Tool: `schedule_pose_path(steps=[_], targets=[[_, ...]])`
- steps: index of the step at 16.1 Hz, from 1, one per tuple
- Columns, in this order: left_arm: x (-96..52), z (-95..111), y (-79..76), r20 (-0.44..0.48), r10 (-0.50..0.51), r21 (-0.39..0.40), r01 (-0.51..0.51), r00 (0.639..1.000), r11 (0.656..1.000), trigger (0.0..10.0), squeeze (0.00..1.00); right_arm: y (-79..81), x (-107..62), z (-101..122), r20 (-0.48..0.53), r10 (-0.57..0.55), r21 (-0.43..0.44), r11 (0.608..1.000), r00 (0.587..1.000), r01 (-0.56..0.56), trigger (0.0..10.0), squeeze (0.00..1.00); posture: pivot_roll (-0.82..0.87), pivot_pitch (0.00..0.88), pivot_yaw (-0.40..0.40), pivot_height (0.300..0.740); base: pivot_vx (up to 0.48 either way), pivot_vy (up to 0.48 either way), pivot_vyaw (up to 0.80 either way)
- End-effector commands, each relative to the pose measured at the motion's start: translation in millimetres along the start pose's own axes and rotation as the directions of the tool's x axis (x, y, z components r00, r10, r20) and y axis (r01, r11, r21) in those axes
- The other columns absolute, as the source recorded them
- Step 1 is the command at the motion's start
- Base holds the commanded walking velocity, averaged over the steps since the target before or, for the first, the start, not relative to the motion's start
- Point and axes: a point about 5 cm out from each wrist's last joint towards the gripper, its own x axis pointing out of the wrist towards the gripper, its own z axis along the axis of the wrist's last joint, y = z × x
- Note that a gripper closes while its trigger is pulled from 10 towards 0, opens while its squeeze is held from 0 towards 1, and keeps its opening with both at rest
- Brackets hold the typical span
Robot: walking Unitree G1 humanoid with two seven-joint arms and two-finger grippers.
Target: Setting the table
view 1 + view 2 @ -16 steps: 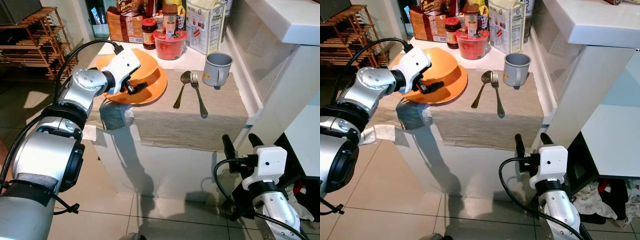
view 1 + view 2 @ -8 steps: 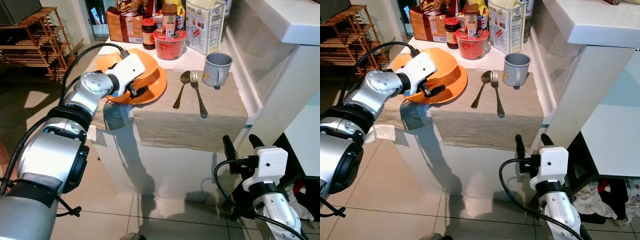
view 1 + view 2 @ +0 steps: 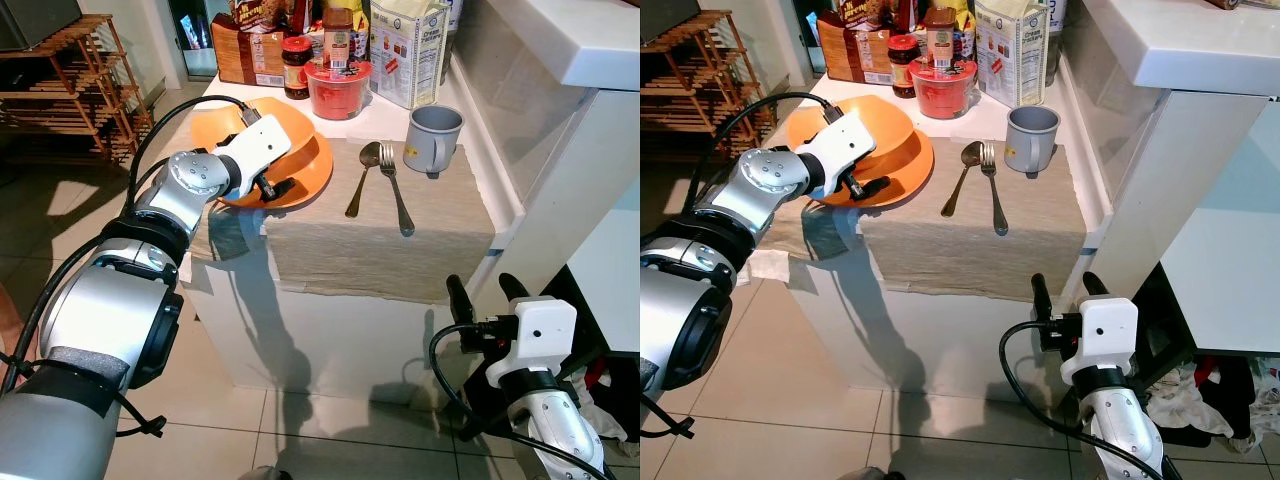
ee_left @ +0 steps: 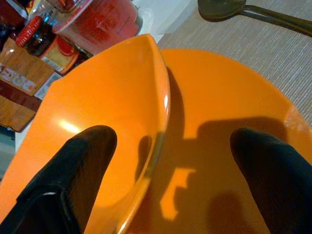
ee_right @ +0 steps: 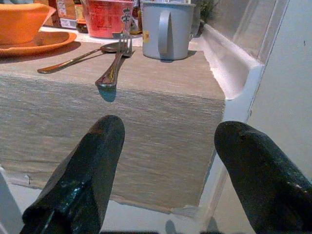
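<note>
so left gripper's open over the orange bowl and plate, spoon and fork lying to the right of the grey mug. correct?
Not quite. The spoon and fork lie to the left of the grey mug, between it and the orange plate, as the left eye view shows. The left gripper is indeed open over the orange bowl.

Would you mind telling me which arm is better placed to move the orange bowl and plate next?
The left. Its gripper hovers open over the orange bowl and plate on the counter, while the right gripper is held level in front of the counter, at about the height of its top.
</note>
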Motion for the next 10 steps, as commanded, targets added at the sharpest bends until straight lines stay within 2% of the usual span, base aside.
schedule_pose_path(steps=[1,5,6,8,10], targets=[[-0.2,-4.7,-0.9,-0.013,0.008,-0.037,-0.008,1.0,0.999,10.0,0.0,-0.2,-1.1,5.5,0.014,0.002,-0.007,1.0,1.0,-0.002,10.0,0.0,-0.14,0.0,0.058,0.74,0.0,0.0,0.0],[-0.1,-6.7,-1.0,-0.027,0.015,-0.055,-0.017,1.0,0.998,10.0,0.0,0.2,-2.2,4.9,0.01,0.002,-0.007,1.0,1.0,-0.002,10.0,0.0,-0.14,0.0,0.058,0.74,0.0,0.0,0.0],[0.0,-7.6,-0.9,-0.033,0.022,-0.077,-0.025,0.999,0.997,9.3,0.0,0.5,-2.3,5.0,0.009,0.002,-0.007,1.0,1.0,-0.002,10.0,0.0,-0.14,0.0,0.057,0.74,0.0,0.0,0.0],[0.2,-9.8,-1.3,-0.048,0.028,-0.104,-0.033,0.998,0.994,0.0,0.0,0.7,-2.6,4.9,0.006,0.003,-0.006,1.0,1.0,-0.003,10.0,0.0,-0.14,0.0,0.058,0.74,0.0,0.0,0.0],[0.0,-11.2,-1.5,-0.055,0.027,-0.115,-0.033,0.998,0.993,0.0,0.0,0.7,-2.8,4.7,0.004,0.003,-0.007,1.0,1.0,-0.003,10.0,0.0,-0.14,0.0,0.058,0.74,0.0,0.0,0.0]])
